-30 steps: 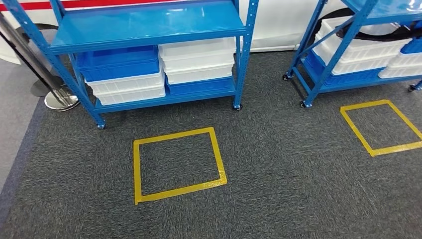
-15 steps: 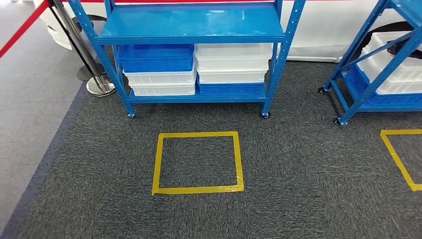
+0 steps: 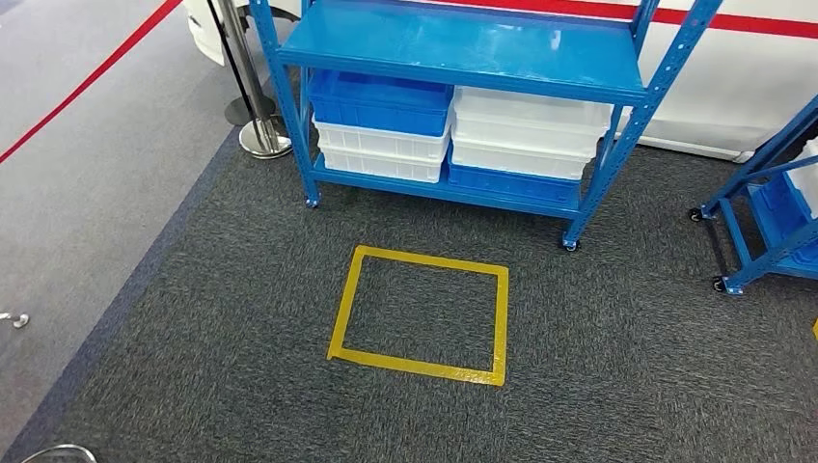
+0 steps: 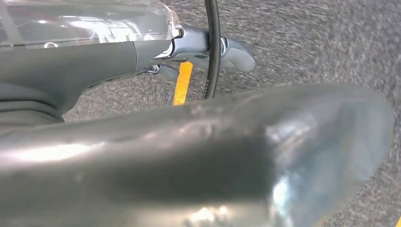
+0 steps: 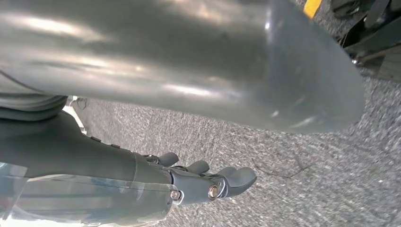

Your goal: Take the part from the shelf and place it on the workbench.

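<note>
A blue metal shelf [image 3: 463, 43] on castors stands ahead in the head view, its upper tier bare. On the lower tier a blue bin [image 3: 381, 101] is stacked on white ones, beside white bins [image 3: 531, 130] over another blue one. No loose part can be made out. My left hand [image 4: 208, 47] hangs over the grey carpet with its fingers loosely extended and nothing in them. My right hand [image 5: 208, 182] hangs the same way, also holding nothing.
A yellow tape square [image 3: 434, 260] marks the carpet in front of the shelf. A second blue shelf [image 3: 762, 222] stands at the right edge. A chrome stanchion [image 3: 253, 116] with a red rope [image 3: 87, 82] stands to the left of the shelf.
The whole picture has shifted: the camera has turned, so the shelf and tape square now sit further right and the second shelf is nearly out of frame.
</note>
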{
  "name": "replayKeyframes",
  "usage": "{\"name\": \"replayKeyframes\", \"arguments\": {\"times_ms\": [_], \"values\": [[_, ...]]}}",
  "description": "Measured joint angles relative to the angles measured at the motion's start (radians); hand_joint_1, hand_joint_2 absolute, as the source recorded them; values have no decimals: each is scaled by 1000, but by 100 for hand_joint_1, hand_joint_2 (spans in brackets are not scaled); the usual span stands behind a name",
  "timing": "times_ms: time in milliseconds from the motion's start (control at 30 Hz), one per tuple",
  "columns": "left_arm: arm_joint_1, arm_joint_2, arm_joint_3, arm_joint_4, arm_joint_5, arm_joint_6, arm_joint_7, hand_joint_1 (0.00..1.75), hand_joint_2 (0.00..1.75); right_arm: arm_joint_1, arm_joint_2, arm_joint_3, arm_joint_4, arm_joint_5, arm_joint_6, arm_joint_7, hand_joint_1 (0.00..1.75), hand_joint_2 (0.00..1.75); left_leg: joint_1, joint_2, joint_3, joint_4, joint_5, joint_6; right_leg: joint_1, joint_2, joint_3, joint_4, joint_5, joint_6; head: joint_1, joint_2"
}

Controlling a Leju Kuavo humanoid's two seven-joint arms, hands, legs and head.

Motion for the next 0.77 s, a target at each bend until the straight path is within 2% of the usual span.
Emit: {"name": "replayKeyframes", "arguments": {"times_ms": [67,100,133,167,200,233,267,300,333,367,433,500,533,567,600,633,667,700,733,767], "values": [[-2,-2,0,0,0,-1,0,0,0,2,3,0,-2,0,0,1,0,0,5,-21,1,-7,8,10,-6,70,-42,91,-56,8,0,0],[-3,-2,0,0,1,-1,-1,0,0,4,5,0,-2,0,1,2,0,0,5,-32,-2,-7,9,13,-7,92,-76,158,-89,10,0,0],[-4,-3,0,0,1,-3,-1,0,0,6,6,0,-2,0,1,4,0,0,5,-45,-3,-6,10,14,-9,100,-107,215,-109,12,1,0],[-4,-3,0,0,2,-4,-1,0,0,8,7,0,-2,-2,2,6,0,0,5,-58,-3,-5,10,15,-10,103,-126,247,-110,13,0,0],[-3,-3,0,0,2,-6,-1,0,0,9,7,0,-2,-7,1,10,0,0,5,-70,-2,-4,9,14,-10,104,-128,242,-90,14,0,0],[-2,-3,0,0,3,-8,-1,0,0,10,7,0,-2,-14,-1,15,0,0,5,-81,1,-2,7,13,-12,105,-114,200,-53,14,0,0],[-1,-3,0,0,4,-11,-2,0,0,10,7,0,-2,-24,-5,20,0,0,6,-89,3,0,3,10,-13,108,-89,137,-10,13,0,0],[-1,-3,0,0,6,-14,-3,0,0,10,7,0,-3,-35,-10,25,0,0,4,-95,3,5,-2,5,-14,115,-64,74,18,12,1,0],[0,-3,0,0,8,-17,-4,0,0,10,7,1,-4,-43,-16,29,0,0,2,-101,1,9,-9,-1,-13,122,-46,28,33,9,0,0],[0,-3,0,0,10,-20,-5,0,0,10,7,1,-6,-48,-20,32,0,0,1,-105,0,11,-16,-8,-12,127,-37,3,35,5,0,0],[0,-3,0,0,12,-25,-6,0,0,11,7,2,-10,-52,-23,36,0,0,1,-110,3,11,-28,-21,-9,128,-32,-4,24,-7,0,0],[1,-3,0,0,14,-29,-7,0,0,14,7,4,-14,-54,-23,38,0,0,4,-95,5,26,-39,-32,-12,124,-21,-9,19,-22,0,0],[0,-3,0,0,14,-31,-8,0,0,16,6,4,-16,-55,-23,38,0,0,5,-80,-8,59,-53,-37,-13,120,-13,-12,14,-29,0,0],[0,-3,0,0,14,-32,-10,0,0,19,5,5,-17,-56,-23,39,0,0,6,-64,-36,113,-71,-41,-14,115,-4,-14,8,-35,0,0],[-1,-3,0,0,14,-34,-11,0,0,21,3,5,-17,-57,-23,40,0,0,7,-52,-77,183,-94,-44,-12,110,6,-13,-1,-38,0,0],[0,-3,0,0,13,-36,-13,0,0,22,2,5,-17,-58,-23,41,0,0,8,-47,-123,253,-112,-47,-11,105,15,-13,-10,-40,0,0],[1,-3,0,0,13,-37,-14,0,0,23,0,5,-17,-58,-23,42,0,0,8,-44,-162,302,-116,-48,-9,102,26,-13,-19,-40,0,0],[4,-3,0,0,12,-39,-14,0,0,23,-2,5,-17,-59,-23,43,0,0,8,-43,-184,317,-99,-47,-8,100,39,-13,-30,-40,0,0],[7,-3,0,0,12,-40,-15,0,0,23,-3,6,-17,-59,-23,43,0,0,6,-42,-188,291,-61,-43,-7,98,54,-14,-41,-39,0,0],[9,-3,0,0,12,-40,-15,0,0,23,-3,6,-17,-59,-23,43,0,0,6,-42,-188,274,-39,-41,-7,98,61,-14,-47,-38,0,0]]}}
